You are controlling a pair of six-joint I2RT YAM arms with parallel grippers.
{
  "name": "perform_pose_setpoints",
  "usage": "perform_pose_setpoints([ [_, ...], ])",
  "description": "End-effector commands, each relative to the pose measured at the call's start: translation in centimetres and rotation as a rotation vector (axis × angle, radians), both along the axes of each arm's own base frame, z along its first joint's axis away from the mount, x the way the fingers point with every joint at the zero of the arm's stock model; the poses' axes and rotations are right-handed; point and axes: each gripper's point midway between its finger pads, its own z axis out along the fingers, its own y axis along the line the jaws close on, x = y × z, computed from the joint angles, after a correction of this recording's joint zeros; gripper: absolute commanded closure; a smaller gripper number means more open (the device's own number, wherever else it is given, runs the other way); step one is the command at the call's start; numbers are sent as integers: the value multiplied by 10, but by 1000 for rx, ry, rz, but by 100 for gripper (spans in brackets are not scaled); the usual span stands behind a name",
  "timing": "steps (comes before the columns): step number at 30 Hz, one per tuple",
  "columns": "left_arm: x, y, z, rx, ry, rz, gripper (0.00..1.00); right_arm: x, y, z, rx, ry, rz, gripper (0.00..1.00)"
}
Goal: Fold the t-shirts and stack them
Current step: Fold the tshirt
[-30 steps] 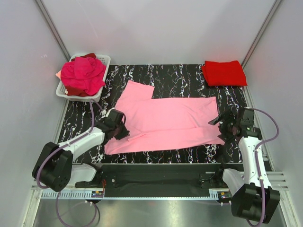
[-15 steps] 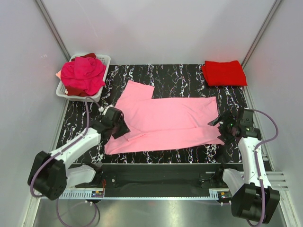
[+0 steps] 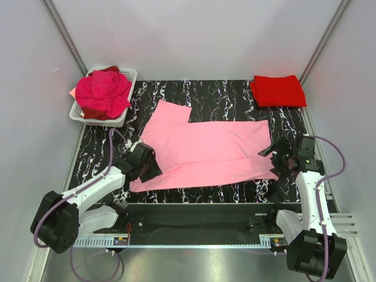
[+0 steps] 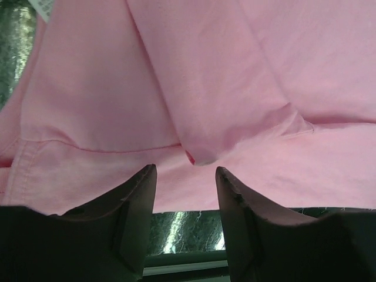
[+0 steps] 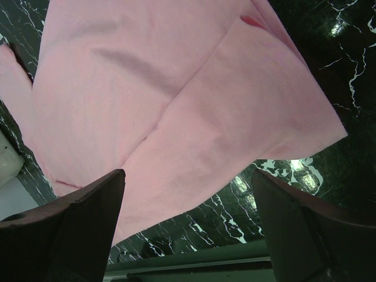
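A light pink t-shirt (image 3: 205, 147) lies flat on the black marbled mat, one sleeve sticking out toward the back left. My left gripper (image 3: 151, 169) sits at its near left corner, open, with nothing between the fingers. In the left wrist view the pink t-shirt (image 4: 176, 88) fills the space just beyond the left gripper (image 4: 185, 170). My right gripper (image 3: 274, 157) hovers wide open at the shirt's near right corner. The right wrist view shows that corner of the pink t-shirt (image 5: 147, 88) ahead of the right gripper (image 5: 188, 176). A folded bright red t-shirt (image 3: 277, 90) rests at the back right.
A white mesh basket (image 3: 128, 75) at the back left holds a heap of magenta t-shirts (image 3: 103, 93). The black marbled mat (image 3: 235, 97) shows bare between the pink shirt and the red one. Grey walls close in on both sides.
My left gripper has opened, let go of the pink shirt's near left edge and drawn slightly toward the near side. The right gripper has stayed open in place.
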Motion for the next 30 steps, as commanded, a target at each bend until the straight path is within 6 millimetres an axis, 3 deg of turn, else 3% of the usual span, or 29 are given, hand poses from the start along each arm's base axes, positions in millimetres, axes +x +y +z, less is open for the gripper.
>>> perform_pose_setpoints([
  [1,14,-17,7,-60,-56,-8,50,4,3,8,2,-40,21,4],
  [8,21,-21,-1,-41,-49,-12,54,5,3,5,4,-32,25,4],
  [11,23,-23,-2,-40,-48,-13,70,6,2,5,-2,-36,24,4],
  [12,26,-23,1,-37,-55,-11,81,6,2,5,1,-36,24,4],
  [16,36,-19,14,16,-72,-12,90,7,2,4,-1,-34,26,4],
  [20,63,-27,45,54,-132,-49,89,9,2,4,3,-34,27,4],
  [22,71,-29,42,99,-113,-86,85,11,2,4,2,-33,31,4],
  [23,83,-35,51,98,-133,-93,84,13,1,5,0,-36,29,4],
  [25,94,-36,38,152,-93,-139,80,15,1,8,-3,-38,32,4],
  [26,107,-46,48,140,-110,-161,75,15,0,8,-4,-36,32,4],
  [27,112,-50,35,157,-73,-193,72,17,0,11,-6,-40,36,4],
  [30,133,-54,45,218,-79,-230,71,19,-1,14,-10,-47,39,4],
])
